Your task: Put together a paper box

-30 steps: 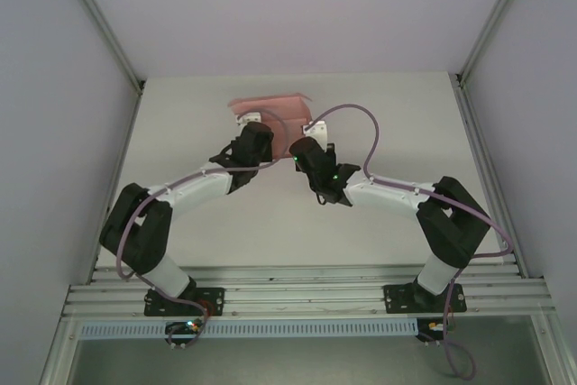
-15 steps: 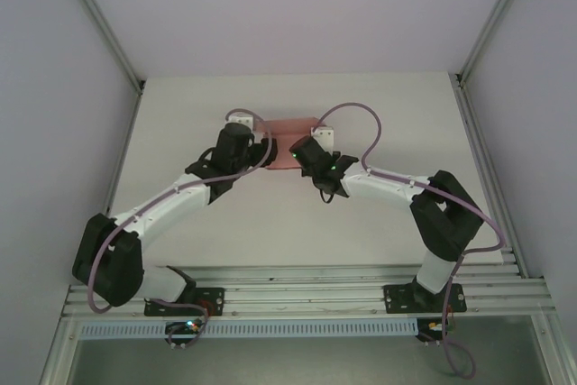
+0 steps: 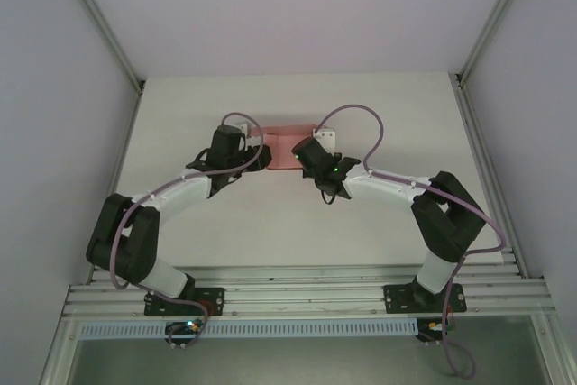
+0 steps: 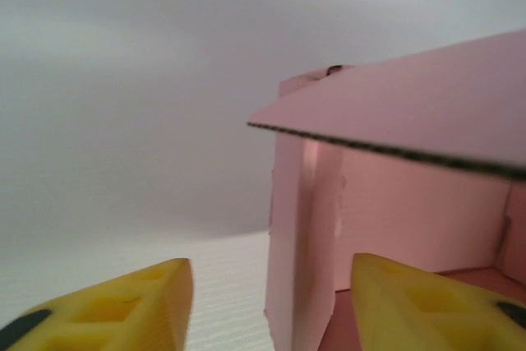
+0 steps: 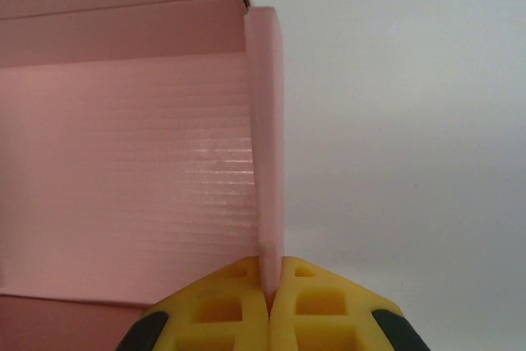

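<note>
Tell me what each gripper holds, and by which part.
Right gripper: the paper box, pinched by a thin upright side flap. Left gripper: open, holding nothing.

The paper box (image 3: 285, 142) now sits lower in the frame than a second ago, squared up between the left end effector (image 3: 261, 154) and right end effector (image 3: 299, 154). The left arm (image 3: 171, 194) has its elbow drawn in from the lower left.

The paper box (image 3: 287, 142) apparently is held above the white table (image 3: 388, 114).
</note>
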